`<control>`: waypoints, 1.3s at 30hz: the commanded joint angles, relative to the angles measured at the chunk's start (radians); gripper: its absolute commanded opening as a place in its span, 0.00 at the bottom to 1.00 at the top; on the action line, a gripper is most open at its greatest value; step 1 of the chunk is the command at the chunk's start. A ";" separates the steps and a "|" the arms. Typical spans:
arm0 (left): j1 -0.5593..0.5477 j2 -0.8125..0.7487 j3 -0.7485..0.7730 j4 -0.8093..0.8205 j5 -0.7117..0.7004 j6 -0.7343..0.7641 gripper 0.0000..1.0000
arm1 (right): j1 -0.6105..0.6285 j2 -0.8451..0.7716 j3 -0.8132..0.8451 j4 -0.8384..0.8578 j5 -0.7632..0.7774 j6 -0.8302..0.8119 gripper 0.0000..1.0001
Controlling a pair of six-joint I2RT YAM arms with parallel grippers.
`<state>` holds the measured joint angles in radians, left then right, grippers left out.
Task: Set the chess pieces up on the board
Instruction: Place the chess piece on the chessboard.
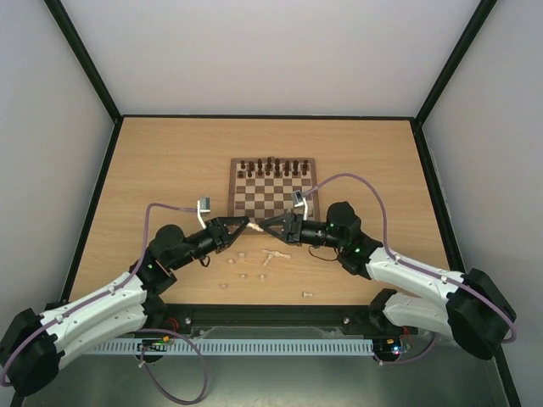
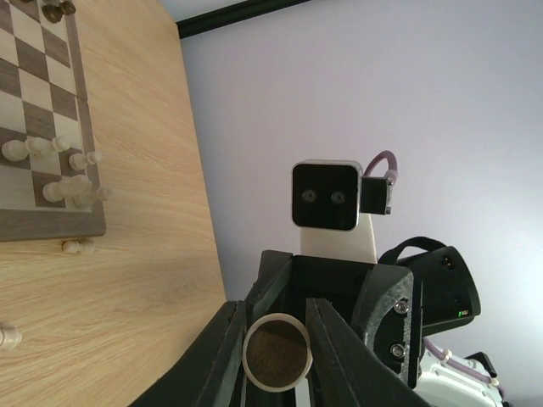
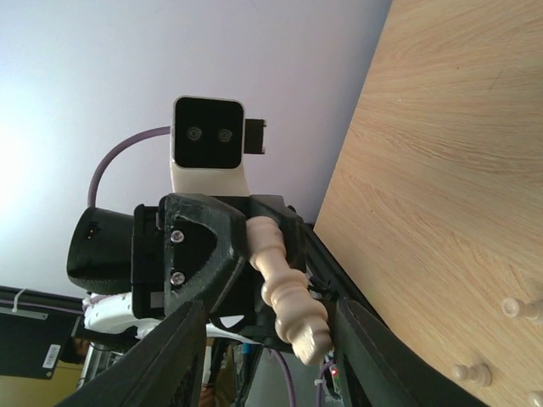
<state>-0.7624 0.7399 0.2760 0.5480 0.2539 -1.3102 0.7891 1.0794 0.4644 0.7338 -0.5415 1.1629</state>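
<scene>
Cream pcs [image 1: 273, 254] loose by board [image 1: 273, 191]; R fingers [image 3: 170, 356] face L fingers' [image 2: 333, 348] pc [image 2: 276, 352].

Taking the board [image 1: 270, 200] as the dial, its 6 o'clock edge is blocked. There the left gripper [image 1: 246, 226], clamped on a pale piece [image 1: 254, 227], meets the right gripper [image 1: 265, 225], whose jaws stand apart on either side of that piece. Dark pieces [image 1: 273, 167] wall the 12 o'clock rows, and a few pale pieces [image 2: 68, 191] crowd the 5 o'clock corner. The middle squares are bare and reachable from above. Loose pieces [image 1: 273, 254] litter the table [image 1: 170, 161] further toward 6. Bare table lies at 9, 12 and 3, though the right arm's cable [image 1: 349, 176] loops over at 3.
</scene>
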 commanded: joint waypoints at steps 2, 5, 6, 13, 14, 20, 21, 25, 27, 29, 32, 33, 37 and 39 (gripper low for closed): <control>0.008 0.007 -0.013 0.079 0.014 -0.020 0.20 | 0.014 0.021 0.062 0.070 -0.012 -0.028 0.40; 0.013 0.005 -0.019 0.083 0.013 -0.023 0.20 | 0.014 0.036 0.073 0.065 -0.021 -0.031 0.39; 0.015 0.003 -0.021 0.085 0.013 -0.025 0.20 | 0.015 0.039 0.073 0.065 -0.020 -0.031 0.38; 0.020 0.018 -0.033 0.110 0.014 -0.030 0.20 | 0.022 0.069 0.071 0.078 -0.026 -0.026 0.33; 0.020 0.023 -0.034 0.111 0.015 -0.030 0.20 | 0.025 0.071 0.072 0.079 -0.027 -0.027 0.31; 0.020 0.053 -0.041 0.137 0.028 -0.035 0.21 | 0.029 0.083 0.080 0.070 -0.031 -0.035 0.22; 0.020 0.057 -0.041 0.140 0.029 -0.035 0.21 | 0.030 0.088 0.084 0.069 -0.031 -0.035 0.21; 0.020 0.071 -0.041 0.146 0.036 -0.033 0.22 | 0.032 0.107 0.093 0.067 -0.033 -0.040 0.16; 0.020 0.074 -0.038 0.141 0.040 -0.026 0.23 | 0.032 0.109 0.095 0.067 -0.032 -0.042 0.14; 0.021 0.077 -0.028 0.126 0.045 -0.014 0.25 | 0.032 0.105 0.103 0.041 -0.023 -0.054 0.07; 0.029 0.073 -0.008 0.073 0.050 0.017 0.40 | 0.029 0.085 0.153 -0.109 0.000 -0.114 0.04; 0.037 0.068 0.002 0.036 0.054 0.034 0.49 | 0.027 0.077 0.182 -0.193 0.013 -0.143 0.05; 0.098 0.020 0.037 -0.152 0.062 0.118 0.74 | -0.021 0.044 0.306 -0.550 0.072 -0.276 0.04; 0.144 -0.016 0.054 -0.251 0.063 0.160 0.81 | -0.060 0.051 0.380 -0.729 0.081 -0.344 0.04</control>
<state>-0.6807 0.7795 0.2817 0.5022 0.3012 -1.2556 0.7879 1.1618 0.7090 0.3798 -0.5072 0.9844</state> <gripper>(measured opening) 0.765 0.142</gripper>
